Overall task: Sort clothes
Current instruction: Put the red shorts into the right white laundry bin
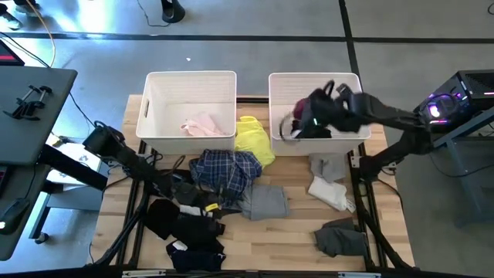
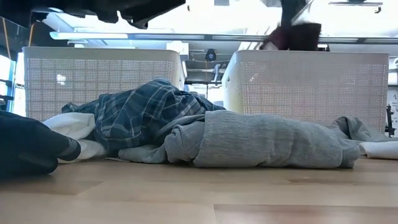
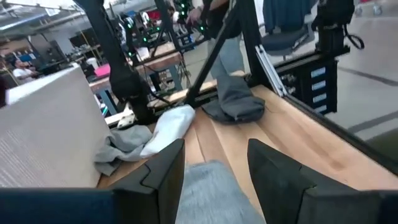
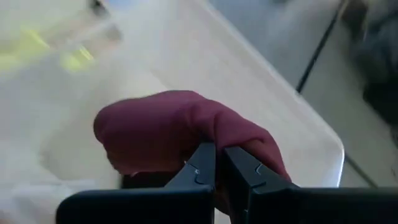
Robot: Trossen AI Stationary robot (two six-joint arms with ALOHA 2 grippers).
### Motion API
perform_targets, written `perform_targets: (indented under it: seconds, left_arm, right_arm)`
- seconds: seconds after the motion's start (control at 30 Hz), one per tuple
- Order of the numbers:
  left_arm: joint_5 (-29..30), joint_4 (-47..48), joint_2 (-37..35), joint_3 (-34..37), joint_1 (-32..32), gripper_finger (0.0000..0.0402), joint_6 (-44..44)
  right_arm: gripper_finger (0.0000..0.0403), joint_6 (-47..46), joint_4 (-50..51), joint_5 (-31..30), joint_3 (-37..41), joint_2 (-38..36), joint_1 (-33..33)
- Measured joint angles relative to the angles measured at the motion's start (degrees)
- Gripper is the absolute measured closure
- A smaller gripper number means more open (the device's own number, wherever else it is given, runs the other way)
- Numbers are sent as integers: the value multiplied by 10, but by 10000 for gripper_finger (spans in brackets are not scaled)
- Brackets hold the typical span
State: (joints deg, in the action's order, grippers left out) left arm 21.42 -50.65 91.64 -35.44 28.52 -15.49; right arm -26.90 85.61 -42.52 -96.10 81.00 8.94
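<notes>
My right gripper (image 1: 309, 120) is over the right white bin (image 1: 351, 81), shut on a maroon garment (image 4: 168, 127), which also shows above the bin's wall in the low view (image 2: 295, 36). My left gripper (image 3: 214, 180) is open well above the grey garment (image 1: 265, 202). A pink garment (image 1: 202, 123) lies in the left bin (image 1: 154, 85). A yellow garment (image 1: 253, 139) lies in the gap between the two bins. A blue plaid garment (image 1: 225, 170), black ones (image 1: 181, 224) and a white one (image 1: 330, 191) lie on the table. My right gripper pinches a bunched fold of the maroon garment (image 4: 242, 140) between its two fingers (image 4: 202, 168). The cloth bulges out past the fingertips and is lifted clear above the right bin's floor. How many layers it has, I cannot tell.
A light grey garment (image 1: 328, 164) lies by the right bin's near wall and a dark grey one (image 1: 340, 238) at the table's near right. Bare wood (image 1: 285, 247) shows at the near middle. Metal frame legs (image 3: 124, 74) stand past the table's right edge.
</notes>
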Motion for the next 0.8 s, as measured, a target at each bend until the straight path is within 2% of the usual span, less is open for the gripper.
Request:
perform_targets:
  seconds: [0.1, 0.23, 0.47, 0.63, 0.8]
  left_arm:
    - [1, -6, -2, 0, 0, 239, -11]
    - [1, -6, -2, 0, 0, 239, -11]
    - [2, -3, -2, 0, 0, 239, -11]
    - [2, -3, -2, 0, 0, 239, -11]
    - [2, -3, -2, 0, 0, 239, -11]
  right_arm:
    - [402, 39, -10, 65, 39, 0, 87]
    - [402, 102, -76, 151, 112, 0, 183]
    - [402, 182, -242, 308, 255, 1, 283]
    - [370, 186, -297, 356, 317, 1, 310]
    - [303, 194, -259, 363, 299, 1, 327]
